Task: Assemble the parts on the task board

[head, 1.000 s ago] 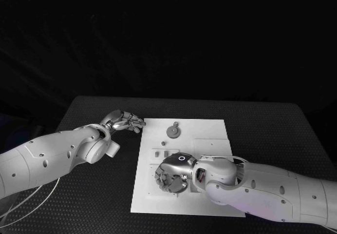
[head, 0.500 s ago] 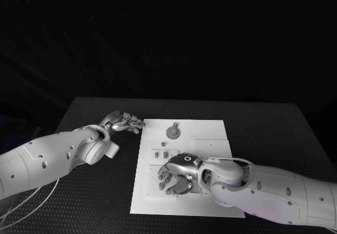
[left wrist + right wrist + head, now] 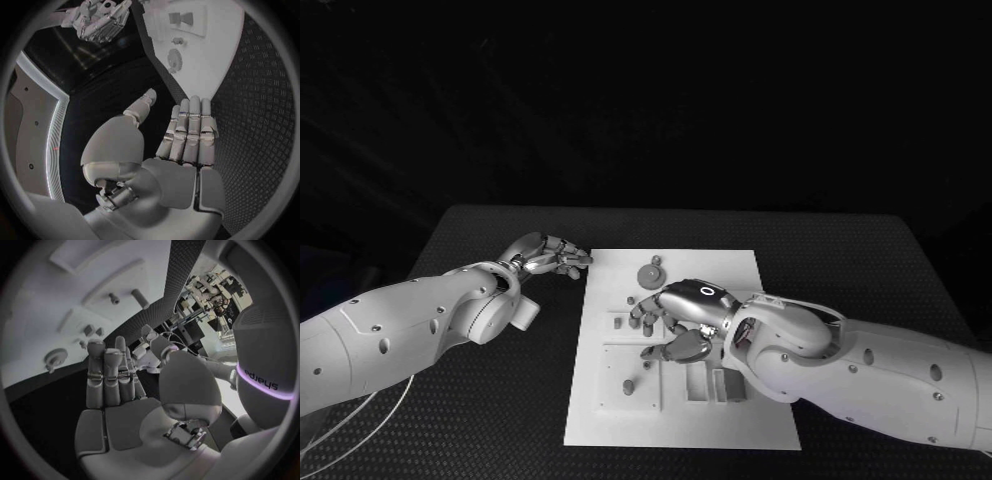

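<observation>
The right hand (image 3: 672,322) hovers over the middle of the task board (image 3: 733,270), fingers partly curled, nothing in its grasp; the right wrist view shows its palm (image 3: 119,405) bare. Just beyond its fingertips, on the board's far end, lies a round grey part (image 3: 652,272), apart from the hand. Smaller grey parts (image 3: 619,321) sit on the board right beside the fingers, and one peg (image 3: 629,385) stands nearer the robot. The left hand (image 3: 548,254) rests off the board at its far left corner, fingers extended together, holding nothing.
</observation>
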